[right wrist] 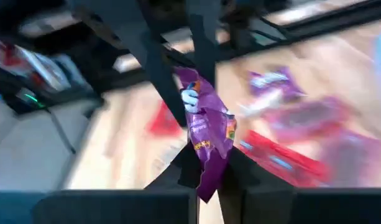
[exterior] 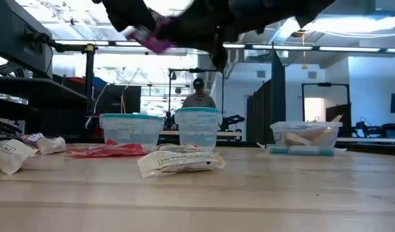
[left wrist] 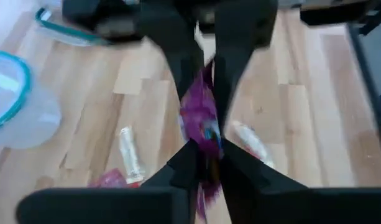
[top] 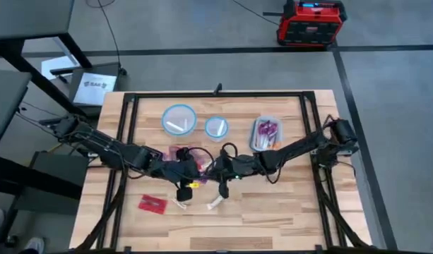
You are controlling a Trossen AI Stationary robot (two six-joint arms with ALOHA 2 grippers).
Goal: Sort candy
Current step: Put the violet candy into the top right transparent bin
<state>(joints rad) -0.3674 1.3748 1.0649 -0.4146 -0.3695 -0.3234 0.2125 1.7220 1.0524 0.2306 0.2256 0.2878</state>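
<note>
A purple candy packet [left wrist: 199, 118] hangs in the air over the table's middle, high above the wood in the low view [exterior: 155, 35]. My left gripper [top: 195, 168] and my right gripper [top: 215, 168] meet there tip to tip, each shut on the packet. More candy lies on the table: a red packet [top: 152, 204], two white sticks [top: 179, 203] [top: 215, 202] and several red and purple packets [top: 179, 152]. The rectangular container [top: 265, 132] holds purple candy, and a white stick lies in the large round container [top: 179, 118]. My left gripper pinches one end of the purple packet [left wrist: 207, 152] between its two fingers, coming level from the table's left. The packet is lifted clear of the table and stretches away toward the other gripper. My right gripper pinches the packet's opposite end [right wrist: 210, 165] between its two fingers, coming level from the table's right. The packet stands crumpled between the two grippers, clear of the table.
A small round container [top: 216, 127] stands between the large round one and the rectangular one along the far side. A black frame [top: 124, 120] runs around the tabletop. A person [exterior: 198, 93] shows in the room behind. Bare wood [top: 287, 204] lies at the near right.
</note>
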